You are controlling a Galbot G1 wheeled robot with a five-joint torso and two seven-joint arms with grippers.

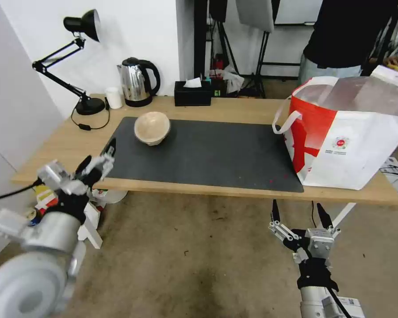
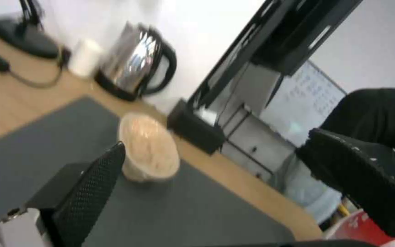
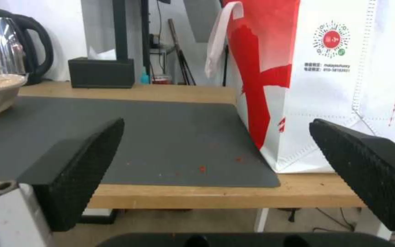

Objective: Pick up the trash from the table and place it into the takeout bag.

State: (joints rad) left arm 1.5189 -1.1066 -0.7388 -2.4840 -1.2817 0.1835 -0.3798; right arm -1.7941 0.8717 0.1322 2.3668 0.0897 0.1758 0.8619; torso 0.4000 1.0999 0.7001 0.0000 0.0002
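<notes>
table point(image 1: 234, 110): beige paper bowl point(image 1: 152, 128) on mat | left tool point(image 1: 98, 160) spread | right tool point(image 1: 300, 214) spread

Takeout bag point(image 1: 353, 132): right side runs off the head view's edge, inside hidden by its walls.
Beige paper bowl point(image 2: 148, 152): smeared by blur, just beyond the left gripper's point(image 2: 216, 161) spread fingers.
Kettle point(image 2: 133, 63): blurred too.

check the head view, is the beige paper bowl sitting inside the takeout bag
No, the beige paper bowl rests on the dark grey mat, well apart from the takeout bag at the table's other end.
</notes>
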